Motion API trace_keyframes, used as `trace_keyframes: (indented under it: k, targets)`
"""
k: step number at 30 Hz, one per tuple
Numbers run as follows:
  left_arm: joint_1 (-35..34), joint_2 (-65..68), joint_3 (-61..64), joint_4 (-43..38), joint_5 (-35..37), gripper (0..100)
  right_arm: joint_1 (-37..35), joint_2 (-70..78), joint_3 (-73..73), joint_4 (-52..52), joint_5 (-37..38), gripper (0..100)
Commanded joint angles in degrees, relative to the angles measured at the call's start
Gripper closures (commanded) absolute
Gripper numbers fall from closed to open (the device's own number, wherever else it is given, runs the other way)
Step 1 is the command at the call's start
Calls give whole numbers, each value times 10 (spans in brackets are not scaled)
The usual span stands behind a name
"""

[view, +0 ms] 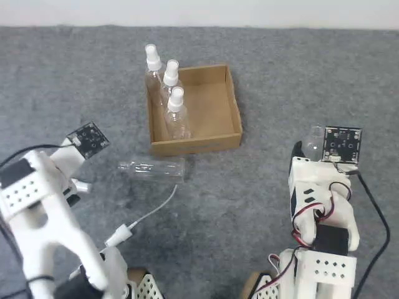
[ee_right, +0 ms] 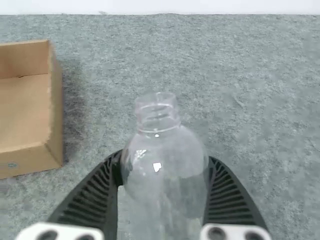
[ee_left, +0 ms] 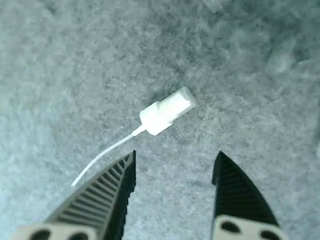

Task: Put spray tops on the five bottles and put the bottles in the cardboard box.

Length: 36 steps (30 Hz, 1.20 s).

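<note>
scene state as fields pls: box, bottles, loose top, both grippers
box: cardboard box, open top, on carpet
in box: three capped bottles, along the left arm's side
on carpet: lying bottle, uncapped, before the box; spray top with tube, loose
left gripper: open, over the spray top
right gripper: shut on held bottle, uncapped

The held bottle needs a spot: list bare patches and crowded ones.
Bare: the carpet between the box and the held bottle, and the box's right half. Crowded: its left half with three bottles, and the carpet before it, with the lying bottle and spray top.
</note>
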Motion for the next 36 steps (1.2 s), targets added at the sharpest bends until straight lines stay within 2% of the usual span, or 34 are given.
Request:
trace_keyframes:
  k: [1,7,11,18,24,36]
  targets:
    - [0,64,-65,-12,-38,768,-9,-11,-4,-15,12,905]
    - [0,130,-90,-17,-102,769,-9,-11,-4,-15,12,905]
    - [4,171,-109,-22,-109,769,-9,-11,-4,-15,12,905]
    - [21,252,-112,-81,-108,769,-9,-11,-4,-15,12,905]
    - [43,295,-113,-113,-106,814,-9,-11,-4,-15,12,905]
    - [71,338,-110,-131,2,945,-9,-11,-4,-15,12,905]
